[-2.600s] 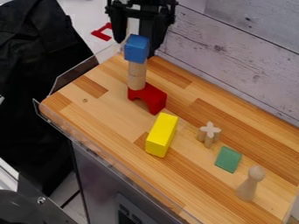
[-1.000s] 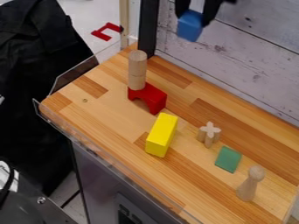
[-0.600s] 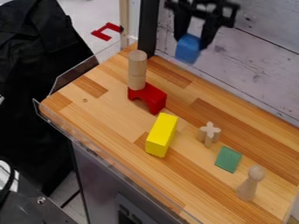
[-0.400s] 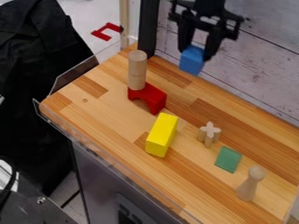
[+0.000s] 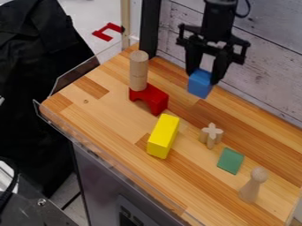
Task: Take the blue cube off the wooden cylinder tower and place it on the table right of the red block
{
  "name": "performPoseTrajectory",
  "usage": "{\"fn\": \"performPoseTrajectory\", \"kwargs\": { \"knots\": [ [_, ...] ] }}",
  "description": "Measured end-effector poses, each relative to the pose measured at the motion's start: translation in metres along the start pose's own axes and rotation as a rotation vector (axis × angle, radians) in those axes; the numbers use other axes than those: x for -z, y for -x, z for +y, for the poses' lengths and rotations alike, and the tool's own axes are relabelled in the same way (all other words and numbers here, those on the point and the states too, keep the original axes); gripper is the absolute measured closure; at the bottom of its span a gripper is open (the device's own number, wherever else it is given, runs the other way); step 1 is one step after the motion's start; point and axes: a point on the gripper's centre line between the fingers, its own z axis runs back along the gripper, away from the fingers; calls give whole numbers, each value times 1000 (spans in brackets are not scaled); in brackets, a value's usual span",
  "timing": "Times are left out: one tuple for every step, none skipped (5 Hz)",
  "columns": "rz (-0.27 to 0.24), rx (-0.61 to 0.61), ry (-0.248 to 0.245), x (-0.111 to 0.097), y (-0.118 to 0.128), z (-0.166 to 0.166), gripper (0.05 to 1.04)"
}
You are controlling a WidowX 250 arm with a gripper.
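- Far left of the gripper, dark fabric (image 5: pixel 38 88).
- Left of it, beyond the tabletop's corner, a flat red bracket-shaped piece (image 5: pixel 108 32).
- Left of the gripper, a pale wooden column (image 5: pixel 138 70) stands upright on a red arch block (image 5: pixel 159 100), the tallest obstacle on that side.
- Lower left, nearer the camera, a long yellow block (image 5: pixel 163 137) on the wooden tabletop (image 5: pixel 112 114).
- The black gripper (image 5: pixel 203 77) points down, its two fingers closed on a blue block (image 5: pixel 200 84). The block is small, box-shaped, smooth and plain, slightly tilted; its underside is clear of the tabletop.
- Below the gripper, a small cross-shaped wooden piece (image 5: pixel 211 134).
- Below and slightly right, a flat green piece (image 5: pixel 231 160).
- Lower right, a round-headed wooden peg (image 5: pixel 254 184), upright.
- Behind and to the right, a whitewashed plank wall (image 5: pixel 271 75).
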Motion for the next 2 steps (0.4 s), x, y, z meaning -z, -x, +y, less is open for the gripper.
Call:
{"fn": "performPoseTrajectory", "kwargs": {
  "knots": [
    [20,13,25,12,0,-3,539],
    [25,13,30,16,-2,0,539]
  ]
}}
